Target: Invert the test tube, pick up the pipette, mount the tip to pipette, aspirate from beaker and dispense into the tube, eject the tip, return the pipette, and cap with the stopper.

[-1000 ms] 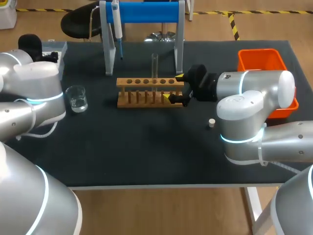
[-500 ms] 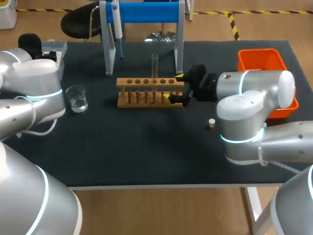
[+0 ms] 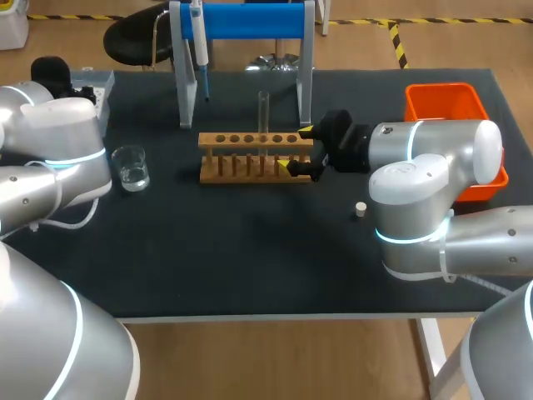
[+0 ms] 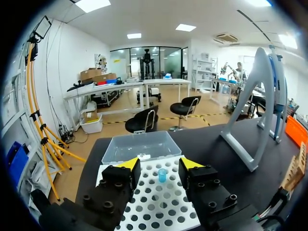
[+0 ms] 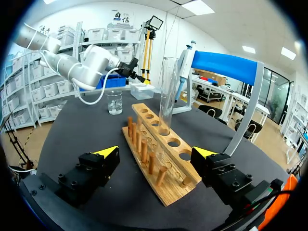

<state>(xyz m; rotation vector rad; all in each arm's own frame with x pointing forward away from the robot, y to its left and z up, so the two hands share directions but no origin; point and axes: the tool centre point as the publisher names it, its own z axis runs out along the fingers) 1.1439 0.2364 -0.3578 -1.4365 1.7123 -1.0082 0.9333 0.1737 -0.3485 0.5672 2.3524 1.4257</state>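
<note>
The clear test tube [image 3: 263, 112] stands upright in the wooden rack [image 3: 254, 157]. My right gripper [image 3: 300, 148] is open, its fingers on either side of the rack's right end [image 5: 163, 185], with the tube [image 5: 167, 94] ahead of it. The pipette [image 3: 200, 50] hangs on the blue stand [image 3: 250, 21]. At the table's back left, my left gripper [image 4: 160, 164] is open over the white tip box [image 4: 163, 202], with a single blue tip [image 4: 162, 175] standing between its fingers, untouched. A beaker [image 3: 132, 167] of clear liquid sits left of the rack. The small stopper [image 3: 360, 209] lies right of it.
An orange bin [image 3: 445, 104] sits at the back right, partly behind my right arm. A clear tray [image 4: 139, 147] lies just beyond the tip box. The stand's leg [image 4: 252, 120] rises beside my left gripper.
My left arm has shifted slightly at the back left. The right arm, rack and tube have not moved.
</note>
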